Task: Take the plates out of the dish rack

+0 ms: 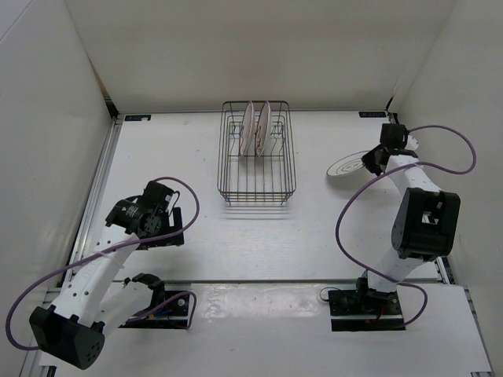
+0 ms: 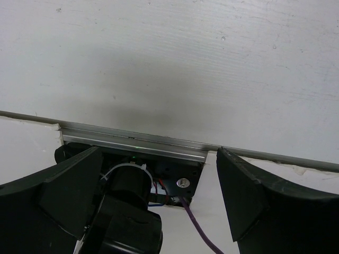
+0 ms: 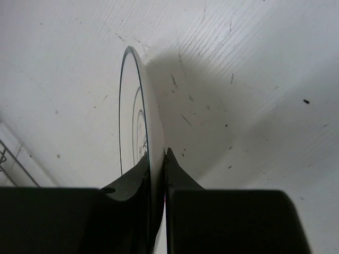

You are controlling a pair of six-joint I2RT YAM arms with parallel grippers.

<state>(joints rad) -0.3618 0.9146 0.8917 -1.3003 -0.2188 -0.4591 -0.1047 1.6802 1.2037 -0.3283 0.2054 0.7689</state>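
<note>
The dark wire dish rack (image 1: 257,188) stands at the back middle of the table. Two white plates (image 1: 256,126) stand upright in its far end, their patterns hard to read. My right gripper (image 1: 372,161) is shut on the rim of the grey-ringed plate (image 1: 346,167), held low over the table to the right of the rack. In the right wrist view the plate (image 3: 133,121) is edge-on between the fingers (image 3: 132,180). My left gripper (image 1: 161,236) is open and empty at the near left, its fingers (image 2: 238,190) wide apart.
White walls enclose the table on the left, back and right. A metal rail (image 1: 98,188) runs along the left edge. The arm bases (image 1: 157,306) and purple cables (image 1: 354,196) sit along the near edge.
</note>
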